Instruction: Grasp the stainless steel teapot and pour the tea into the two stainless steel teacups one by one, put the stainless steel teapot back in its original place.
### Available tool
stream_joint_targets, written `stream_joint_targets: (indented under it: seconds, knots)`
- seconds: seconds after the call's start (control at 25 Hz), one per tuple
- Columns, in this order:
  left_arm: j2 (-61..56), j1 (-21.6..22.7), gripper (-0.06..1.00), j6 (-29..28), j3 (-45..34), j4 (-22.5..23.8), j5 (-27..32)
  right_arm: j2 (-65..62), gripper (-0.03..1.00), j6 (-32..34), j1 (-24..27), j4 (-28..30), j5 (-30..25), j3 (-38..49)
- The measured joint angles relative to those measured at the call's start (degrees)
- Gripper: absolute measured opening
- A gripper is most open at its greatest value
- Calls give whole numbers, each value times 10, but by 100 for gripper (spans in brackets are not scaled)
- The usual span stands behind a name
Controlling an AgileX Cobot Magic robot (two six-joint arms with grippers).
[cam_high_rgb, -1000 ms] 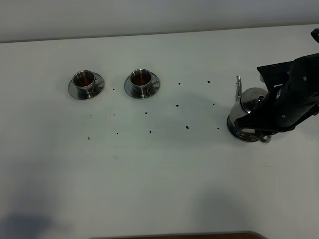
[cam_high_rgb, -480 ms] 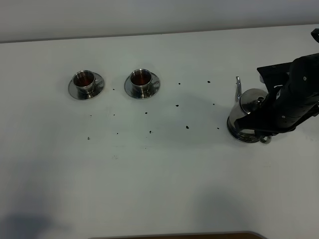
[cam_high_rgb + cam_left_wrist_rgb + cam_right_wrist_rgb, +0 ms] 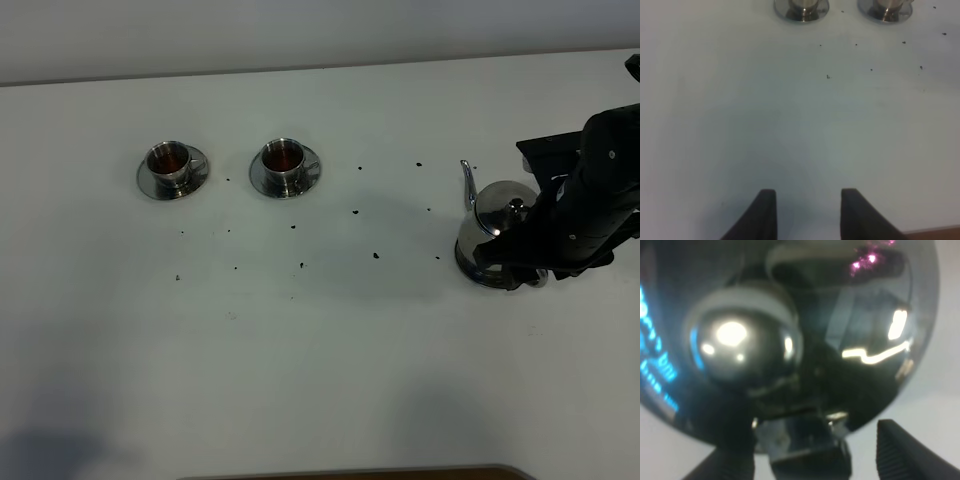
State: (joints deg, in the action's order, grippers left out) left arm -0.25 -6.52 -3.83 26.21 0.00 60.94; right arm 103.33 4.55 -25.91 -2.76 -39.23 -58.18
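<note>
Right tool (image 3: 522,266) at the stainless steel teapot (image 3: 497,226) handle, fingers spread either side. Left tool (image 3: 807,212) parted, empty, above the surface (image 3: 320,340).

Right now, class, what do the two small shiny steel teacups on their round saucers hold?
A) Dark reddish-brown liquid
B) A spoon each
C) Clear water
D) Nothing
A: in the high view, the left teacup and the right teacup both show dark reddish-brown liquid inside.
</note>
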Motion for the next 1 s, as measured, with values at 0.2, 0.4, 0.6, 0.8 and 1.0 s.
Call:
stream_joint_targets:
  seconds: [0.2, 0.4, 0.6, 0.8, 1.0]
  knots:
    - [0, 0, 37, 0, 0, 0, 0, -56, 53, 3, 0, 23, -81, -1]
    - [0, 0, 37, 0, 0, 0, 0, -157, 53, 4, 0, 50, -185, 16]
    - [0, 0, 37, 0, 0, 0, 0, -319, 51, 4, 0, 71, -239, 113]
    - [0, 0, 37, 0, 0, 0, 0, -489, 49, 1, 0, 74, -245, 231]
    - [0, 0, 37, 0, 0, 0, 0, -643, 49, -3, 0, 74, -246, 279]
